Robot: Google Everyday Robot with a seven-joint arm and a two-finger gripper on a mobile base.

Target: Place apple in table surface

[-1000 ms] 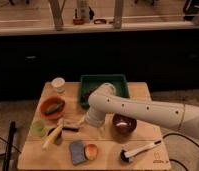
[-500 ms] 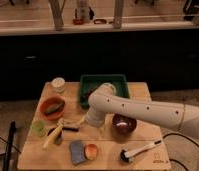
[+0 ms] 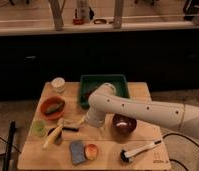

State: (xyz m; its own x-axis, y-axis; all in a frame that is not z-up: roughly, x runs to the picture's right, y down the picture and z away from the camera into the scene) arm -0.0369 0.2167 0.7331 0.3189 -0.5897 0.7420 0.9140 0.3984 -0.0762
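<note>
The apple (image 3: 91,150), small and orange-red, lies on the light wooden table surface (image 3: 105,147) near the front edge and touches the right side of a blue-grey sponge (image 3: 77,151). My white arm reaches in from the right over the middle of the table. My gripper (image 3: 84,121) points down and left at the arm's end, above and behind the apple and apart from it. The arm's own bulk hides most of it.
A dark-red bowl (image 3: 124,124) stands right of the arm's end. A green bin (image 3: 118,82) is at the back. An orange bowl (image 3: 52,107), white cup (image 3: 58,84), green cup (image 3: 39,127) and banana (image 3: 52,138) are at the left. A brush (image 3: 139,149) lies front right.
</note>
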